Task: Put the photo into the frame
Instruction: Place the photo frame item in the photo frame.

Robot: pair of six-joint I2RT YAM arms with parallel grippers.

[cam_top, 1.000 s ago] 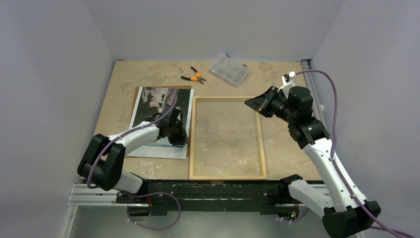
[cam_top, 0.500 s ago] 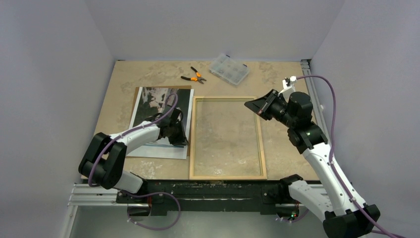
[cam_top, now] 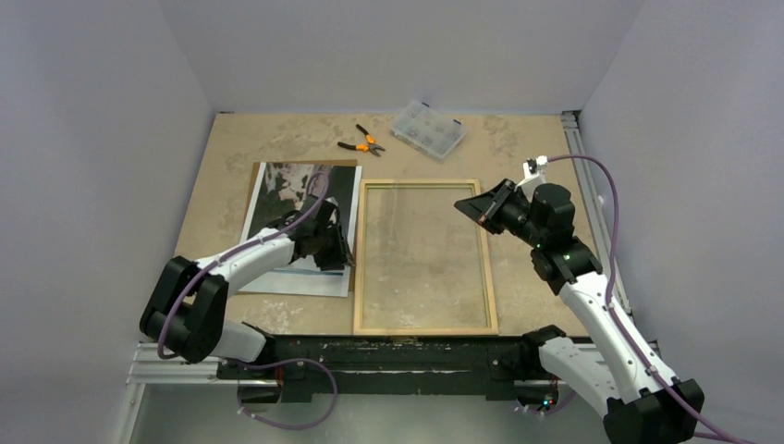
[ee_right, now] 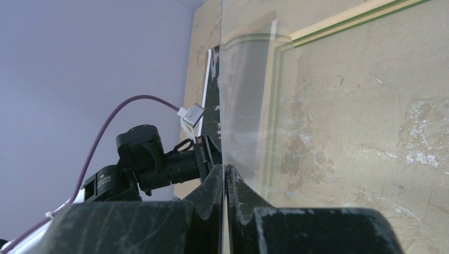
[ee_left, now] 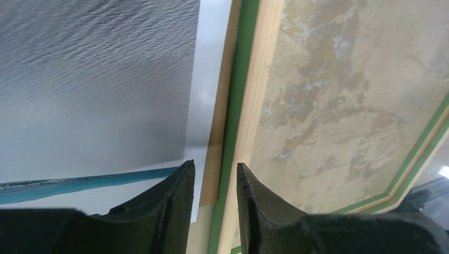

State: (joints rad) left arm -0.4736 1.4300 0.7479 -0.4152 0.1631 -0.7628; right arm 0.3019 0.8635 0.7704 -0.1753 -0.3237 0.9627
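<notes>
From where I stood, the frame (cam_top: 425, 327) lay wood-side up in the middle of the table. The photo (cam_top: 277, 190) lay face up just to the left of it, its white border running alongside the frame's left rail. It was not yet inside.

The right gripper (cam_top: 469, 202) was at the frame's far right corner, fingers pressed together on the edge of the clear pane (ee_right: 249, 95). The pane looked tipped up off the frame on that side (in the wrist view it was a ghostly sheet full of reflections). The left gripper (cam_top: 340, 252) sat low at the photo's edge nearest the frame. Its fingers (ee_left: 177, 196) were parted by a narrow gap and held nothing I could see.

Two things worried me. The pane hung from a thin pinch on one edge, so any twist or jolt could have let it slip and drop back onto the frame. On the frame's left side, the open fingers straddled the strip where the photo's border, the brown backing sheet (ee_left: 217, 153) and the green rail met. Closing there might have caught the sheet or the rail instead of the print, or creased the glossy paper. Sliding the photo flat could also have jammed it against the rail.
</notes>
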